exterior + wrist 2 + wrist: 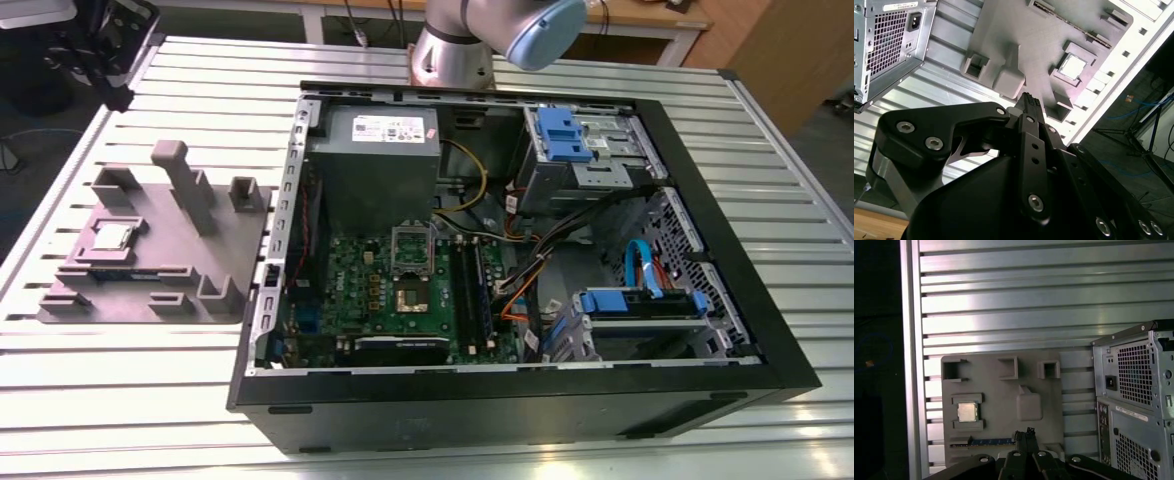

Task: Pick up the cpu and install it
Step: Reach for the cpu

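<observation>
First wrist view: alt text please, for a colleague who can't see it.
The cpu lies in a pocket of the grey moulded tray; the shut gripper holds nothing and is apart from it. The tray rests on a slatted metal table, with the vented rear of the computer case beside it.

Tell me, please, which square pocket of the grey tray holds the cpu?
The square pocket toward the exterior view's left of the tray: the silvery cpu lies there; the others show bare grey.
</observation>
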`<state>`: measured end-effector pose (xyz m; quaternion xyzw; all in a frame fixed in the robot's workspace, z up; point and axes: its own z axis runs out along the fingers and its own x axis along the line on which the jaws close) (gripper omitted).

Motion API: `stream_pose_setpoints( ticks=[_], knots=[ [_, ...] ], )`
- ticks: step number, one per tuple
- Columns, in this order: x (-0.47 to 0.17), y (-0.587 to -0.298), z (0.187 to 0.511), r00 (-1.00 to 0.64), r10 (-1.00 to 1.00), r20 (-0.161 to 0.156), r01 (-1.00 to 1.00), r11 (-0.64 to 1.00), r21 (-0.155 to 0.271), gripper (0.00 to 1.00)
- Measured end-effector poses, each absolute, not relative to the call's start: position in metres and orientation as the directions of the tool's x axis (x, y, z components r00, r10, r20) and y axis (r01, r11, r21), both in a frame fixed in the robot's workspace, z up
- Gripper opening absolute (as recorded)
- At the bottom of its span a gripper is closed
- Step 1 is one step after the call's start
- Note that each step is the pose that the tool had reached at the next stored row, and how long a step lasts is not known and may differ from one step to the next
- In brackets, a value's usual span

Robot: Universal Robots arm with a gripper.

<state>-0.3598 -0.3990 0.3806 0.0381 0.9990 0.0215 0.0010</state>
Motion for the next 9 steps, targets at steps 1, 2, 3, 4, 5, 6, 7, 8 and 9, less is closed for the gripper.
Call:
stream_pose_setpoints(
  ticks=[1, 2, 3, 4, 5, 6, 7, 8, 9],
  knots=[
    [-0.3600, -0.3989, 0.3806, -0.997, 0.076, 0.000, 0.076, 0.996, 0.043, 0.10],
    [-0.3602, -0.3989, 0.3806, -0.997, 0.076, 0.000, 0.076, 0.996, 0.043, 0.10],
    [-0.3605, -0.3989, 0.3806, -0.997, 0.076, 0.000, 0.076, 0.996, 0.043, 0.10],
    [-0.3608, -0.3989, 0.3806, -0.997, 0.076, 0.000, 0.076, 0.996, 0.043, 0.10],
    [-0.3611, -0.3989, 0.3807, -0.997, 0.076, 0.000, 0.076, 0.996, 0.043, 0.10],
    [-0.3615, -0.3990, 0.3806, -0.997, 0.076, 0.000, 0.076, 0.996, 0.043, 0.10],
    [-0.3618, -0.3989, 0.3806, -0.997, 0.076, 0.000, 0.076, 0.996, 0.043, 0.10],
    [-0.3620, -0.3989, 0.3806, -0.997, 0.076, 0.000, 0.076, 0.996, 0.043, 0.10],
    [-0.3622, -0.3989, 0.3806, -0.997, 0.076, 0.000, 0.076, 0.996, 0.043, 0.10]
  ],
)
